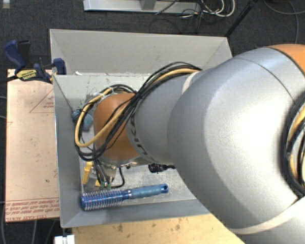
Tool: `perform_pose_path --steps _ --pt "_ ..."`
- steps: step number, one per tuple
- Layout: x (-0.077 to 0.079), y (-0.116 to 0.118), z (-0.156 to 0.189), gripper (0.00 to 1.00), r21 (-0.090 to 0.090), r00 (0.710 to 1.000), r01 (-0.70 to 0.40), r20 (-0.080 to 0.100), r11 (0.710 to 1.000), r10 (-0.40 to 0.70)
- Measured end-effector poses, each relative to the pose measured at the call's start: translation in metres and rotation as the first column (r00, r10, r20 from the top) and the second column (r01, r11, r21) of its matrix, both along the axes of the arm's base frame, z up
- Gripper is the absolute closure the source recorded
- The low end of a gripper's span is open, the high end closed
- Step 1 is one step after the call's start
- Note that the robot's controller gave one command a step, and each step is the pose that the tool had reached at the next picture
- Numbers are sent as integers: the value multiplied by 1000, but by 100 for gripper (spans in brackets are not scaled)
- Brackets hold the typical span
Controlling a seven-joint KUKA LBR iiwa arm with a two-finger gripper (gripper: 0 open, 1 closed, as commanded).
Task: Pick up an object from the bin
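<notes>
My gripper (104, 174) hangs low in the bin's front left part, under the arm's orange cover. Just below it a blue hairbrush (123, 196) lies along the bin's front wall, bristle head to the left and handle pointing right. A small yellow thing (86, 172) sits right beside the gripper on its left, partly hidden. The gripper is close above the brush's head end; I cannot tell whether they touch.
A small black thing (155, 168) lies on the floor to the right of the gripper, half under the arm. A bit of blue (83, 117) shows by the left wall behind the cables. The arm covers most of the bin's middle and right.
</notes>
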State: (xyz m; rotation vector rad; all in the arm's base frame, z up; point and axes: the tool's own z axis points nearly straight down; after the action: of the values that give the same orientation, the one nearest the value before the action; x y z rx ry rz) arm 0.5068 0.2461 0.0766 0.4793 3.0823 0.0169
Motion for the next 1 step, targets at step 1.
perform_pose_path --steps 1 --pt "1 0 26 100 -5 1000 -1 -21 1000 1"
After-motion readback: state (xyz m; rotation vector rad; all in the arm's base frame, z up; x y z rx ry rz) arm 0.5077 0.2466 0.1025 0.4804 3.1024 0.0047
